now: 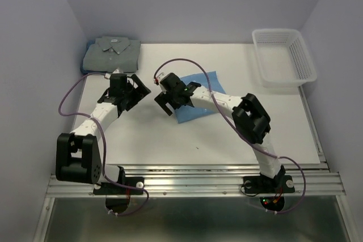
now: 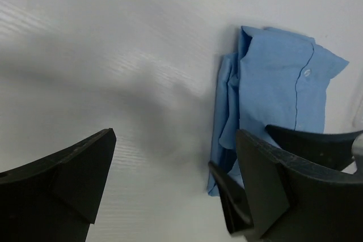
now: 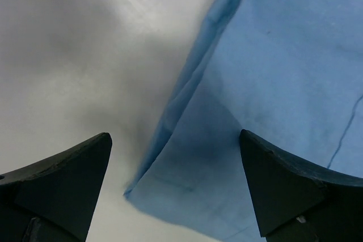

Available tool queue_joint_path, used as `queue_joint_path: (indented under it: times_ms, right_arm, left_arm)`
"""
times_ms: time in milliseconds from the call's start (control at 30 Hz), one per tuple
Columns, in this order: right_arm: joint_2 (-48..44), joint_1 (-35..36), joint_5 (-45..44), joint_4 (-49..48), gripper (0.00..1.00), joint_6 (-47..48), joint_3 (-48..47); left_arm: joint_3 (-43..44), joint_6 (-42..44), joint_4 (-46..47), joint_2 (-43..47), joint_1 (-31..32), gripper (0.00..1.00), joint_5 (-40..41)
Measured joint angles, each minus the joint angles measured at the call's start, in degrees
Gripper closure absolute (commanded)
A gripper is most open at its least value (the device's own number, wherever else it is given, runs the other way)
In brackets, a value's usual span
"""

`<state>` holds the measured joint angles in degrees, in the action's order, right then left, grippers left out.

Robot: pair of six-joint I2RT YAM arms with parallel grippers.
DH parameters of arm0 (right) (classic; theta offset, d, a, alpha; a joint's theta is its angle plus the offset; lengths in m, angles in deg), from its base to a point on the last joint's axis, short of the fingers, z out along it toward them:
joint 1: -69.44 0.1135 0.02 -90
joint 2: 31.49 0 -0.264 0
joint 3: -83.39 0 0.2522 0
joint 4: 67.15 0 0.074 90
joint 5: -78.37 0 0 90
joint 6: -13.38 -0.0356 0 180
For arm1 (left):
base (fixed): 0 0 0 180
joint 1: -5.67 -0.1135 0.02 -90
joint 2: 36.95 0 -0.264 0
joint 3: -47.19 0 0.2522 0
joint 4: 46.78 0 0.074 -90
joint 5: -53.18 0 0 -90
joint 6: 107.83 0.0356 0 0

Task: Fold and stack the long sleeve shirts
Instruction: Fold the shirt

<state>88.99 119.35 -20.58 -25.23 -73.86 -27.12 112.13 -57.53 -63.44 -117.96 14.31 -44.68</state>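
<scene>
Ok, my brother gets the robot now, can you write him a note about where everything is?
Left tool: open, holding nothing, over bare table beside the blue shirt.
Right tool: open, holding nothing, over that shirt's edge.
Grey-green shirt: folded, in the far left corner.
Done: both shirts look folded.
Left: stack them; they lie apart.
</scene>
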Motion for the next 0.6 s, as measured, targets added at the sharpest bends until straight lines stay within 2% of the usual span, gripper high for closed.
queue_joint_path:
  times_ms: [133,300,367,400,467,533,600]
  right_arm:
    - [5.81,-0.15,-8.63,0.31,0.00,0.09,-5.88]
    - [10.43,-0.22,-14.03,1.49,0.00,0.26,-9.70]
    - [11.47,-0.22,-14.82,1.97,0.07,-0.26,-10.84]
    - [11.56,-0.22,-15.06,2.32,0.12,-0.44,-11.23]
    - [11.67,-0.22,-15.21,2.97,0.28,-1.05,-10.91]
    - [11.67,-0.22,-15.26,3.17,0.48,-1.88,-10.62]
    - [11.67,-0.42,-15.06,3.56,0.72,-3.28,-10.05]
  left_arm:
    - [-7.19,-1.40,-1.16,7.13,-1.68,0.01,1.01]
    - [-8.59,-1.73,-1.03,11.45,-1.79,0.01,1.81]
    - [-8.59,-1.62,-1.25,11.52,-2.21,0.01,2.36]
    - [-8.59,-1.51,-1.46,11.52,-2.47,0.01,2.58]
    - [-8.59,-1.27,-1.66,11.54,-3.06,0.01,3.02]
    - [-8.59,-1.07,-1.70,11.54,-3.52,0.01,3.52]
    - [-8.59,-0.81,-1.75,11.54,-4.02,0.01,3.96]
